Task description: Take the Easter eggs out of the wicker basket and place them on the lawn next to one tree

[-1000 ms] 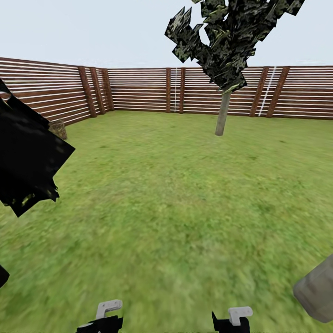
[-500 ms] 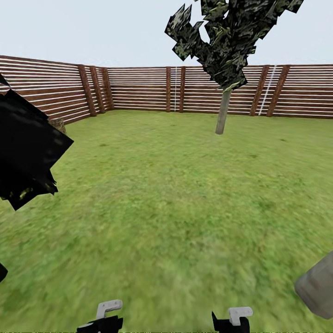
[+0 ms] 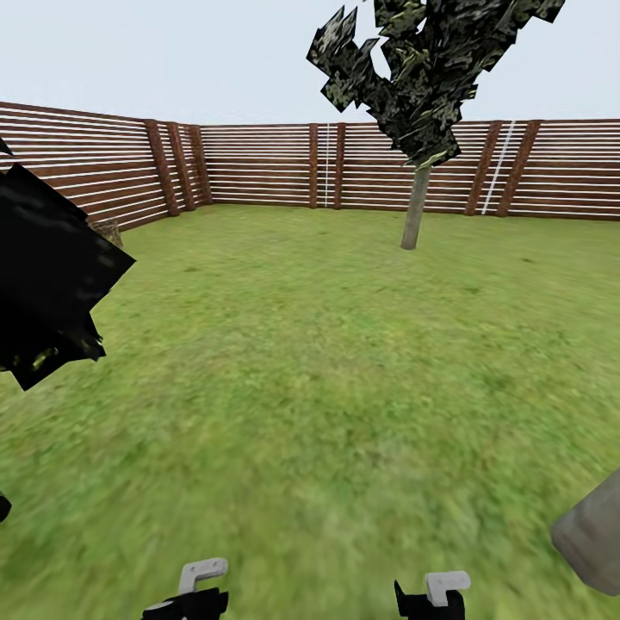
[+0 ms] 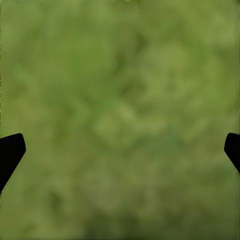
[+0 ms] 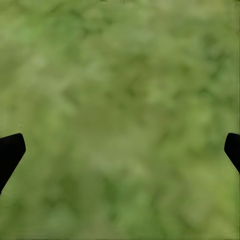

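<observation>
Both grippers, left (image 4: 120,150) and right (image 5: 120,150), are hanging low with fingers spread wide and empty over the lawn (image 3: 327,362), tree (image 3: 414,215) standing just right of centre in front of the fence (image 3: 258,168); eggs likely light, smooth, slippery, so grip across the middle.

Flat, even daylight fills my head view; the sky (image 3: 172,52) is a pale, washed-out grey-blue with no bright spot to show a source. Nothing casts a shadow: the tree (image 3: 415,207) far ahead of my jaws meets the lawn (image 3: 310,362) with no dark patch. The fence (image 3: 258,168) looks crisp, while the grass smears into soft blotches near my jaws. Beyond my fingertips (image 4: 10,152) in both wrist views, the grass is pure green blur.
</observation>
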Motion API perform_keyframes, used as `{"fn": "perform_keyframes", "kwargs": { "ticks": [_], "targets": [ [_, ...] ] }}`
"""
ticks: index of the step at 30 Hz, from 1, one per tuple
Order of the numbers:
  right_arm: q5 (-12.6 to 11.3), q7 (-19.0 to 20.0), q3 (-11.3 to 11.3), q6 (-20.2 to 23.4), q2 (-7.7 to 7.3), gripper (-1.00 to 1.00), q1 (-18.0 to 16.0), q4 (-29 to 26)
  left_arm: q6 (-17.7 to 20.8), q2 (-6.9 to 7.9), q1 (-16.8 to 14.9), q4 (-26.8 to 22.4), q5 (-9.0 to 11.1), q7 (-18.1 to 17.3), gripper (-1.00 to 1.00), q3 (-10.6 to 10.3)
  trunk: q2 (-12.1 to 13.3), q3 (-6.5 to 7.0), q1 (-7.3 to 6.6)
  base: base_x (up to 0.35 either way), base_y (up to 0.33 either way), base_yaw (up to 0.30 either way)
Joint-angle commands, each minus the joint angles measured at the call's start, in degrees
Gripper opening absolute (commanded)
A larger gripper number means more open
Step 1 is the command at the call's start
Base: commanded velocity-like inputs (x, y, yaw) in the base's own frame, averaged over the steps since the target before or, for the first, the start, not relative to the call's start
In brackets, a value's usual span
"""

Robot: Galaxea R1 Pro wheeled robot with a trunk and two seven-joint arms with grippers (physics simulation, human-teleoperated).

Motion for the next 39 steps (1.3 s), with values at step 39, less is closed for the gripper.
{"fn": "perform_keyframes", "kwargs": {
  "ticks": [39],
  "targets": [
    [0.17,-0.04,0.06,-0.2,-0.02,1.0,-0.02,0.14,0.29,0.03,-0.01,0.0,0.55,0.29,1.0,0.19,-0.02,-0.05,0.01,0.33,0.0,0.029]
  ]
}}
